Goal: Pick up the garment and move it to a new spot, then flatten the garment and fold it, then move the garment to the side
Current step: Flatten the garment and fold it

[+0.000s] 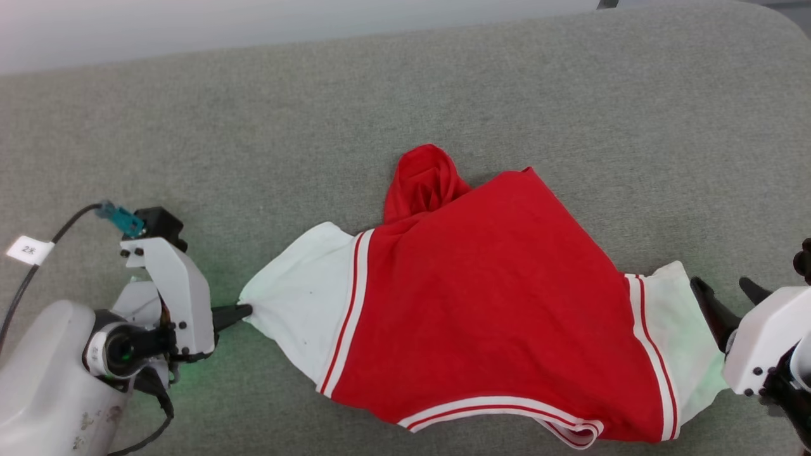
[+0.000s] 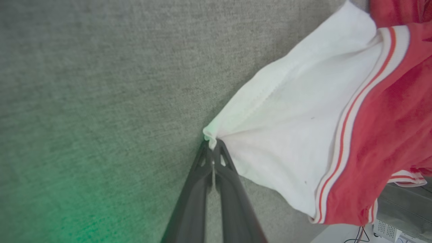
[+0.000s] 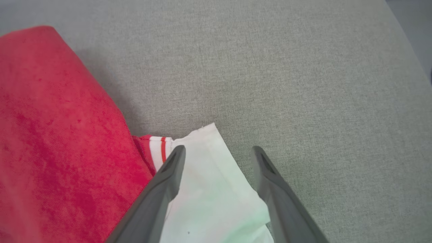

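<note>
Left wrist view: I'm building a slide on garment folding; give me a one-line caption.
The left gripper pinches the white sleeve of the red jersey, which lies on a grey fabric surface.

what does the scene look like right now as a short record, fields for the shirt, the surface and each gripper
shirt: red shirt with white sleeves, lying rumpled, not yet flat
surface: grey fabric surface
left gripper: left gripper shut on the tip of one white sleeve
right gripper: right gripper open, fingers over the end of the other white sleeve, not gripping
fold: not started
</note>
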You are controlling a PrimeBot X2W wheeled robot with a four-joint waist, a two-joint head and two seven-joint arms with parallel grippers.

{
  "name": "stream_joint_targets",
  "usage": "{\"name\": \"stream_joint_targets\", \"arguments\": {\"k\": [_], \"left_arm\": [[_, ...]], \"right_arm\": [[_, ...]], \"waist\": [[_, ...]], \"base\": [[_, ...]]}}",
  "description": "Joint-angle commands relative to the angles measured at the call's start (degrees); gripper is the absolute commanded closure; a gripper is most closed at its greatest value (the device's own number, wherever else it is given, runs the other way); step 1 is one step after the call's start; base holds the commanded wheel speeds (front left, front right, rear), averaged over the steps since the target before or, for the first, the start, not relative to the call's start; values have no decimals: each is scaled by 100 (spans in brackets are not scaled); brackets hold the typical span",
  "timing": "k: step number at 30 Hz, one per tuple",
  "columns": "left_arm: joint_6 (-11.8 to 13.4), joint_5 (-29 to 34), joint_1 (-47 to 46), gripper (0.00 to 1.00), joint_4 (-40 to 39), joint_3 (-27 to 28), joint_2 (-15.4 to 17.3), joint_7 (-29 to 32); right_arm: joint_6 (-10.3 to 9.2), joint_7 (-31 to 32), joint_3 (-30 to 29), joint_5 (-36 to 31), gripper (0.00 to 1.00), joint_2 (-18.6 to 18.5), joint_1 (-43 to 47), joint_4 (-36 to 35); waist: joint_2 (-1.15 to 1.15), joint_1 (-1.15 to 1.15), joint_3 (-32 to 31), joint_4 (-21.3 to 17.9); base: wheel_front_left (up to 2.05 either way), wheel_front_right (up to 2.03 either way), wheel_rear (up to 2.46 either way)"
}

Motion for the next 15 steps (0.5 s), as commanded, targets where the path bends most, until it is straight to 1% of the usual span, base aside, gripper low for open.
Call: {"name": "stream_joint_targets", "arguments": {"k": [1, 5, 9, 15], "left_arm": [[76, 71, 407, 100, 181, -203, -93, 100], [106, 87, 332, 100, 99, -183, -112, 42], [118, 97, 282, 100, 53, -176, -121, 15], [153, 83, 263, 100, -25, -163, -108, -9]], "right_arm": [[-4, 136, -45, 14, 0, -67, -35, 5], [-4, 503, -211, 72, 0, -176, -107, 106], [-4, 674, -337, 90, 0, -254, -117, 222], [-4, 1126, -490, 199, 0, -149, 113, 267]], "waist": [[0, 0, 29, 20], [0, 0, 87, 72], [0, 0, 141, 108], [0, 0, 232, 139]], "base": [[0, 0, 0], [0, 0, 0], [0, 0, 0], [0, 0, 0]]}}
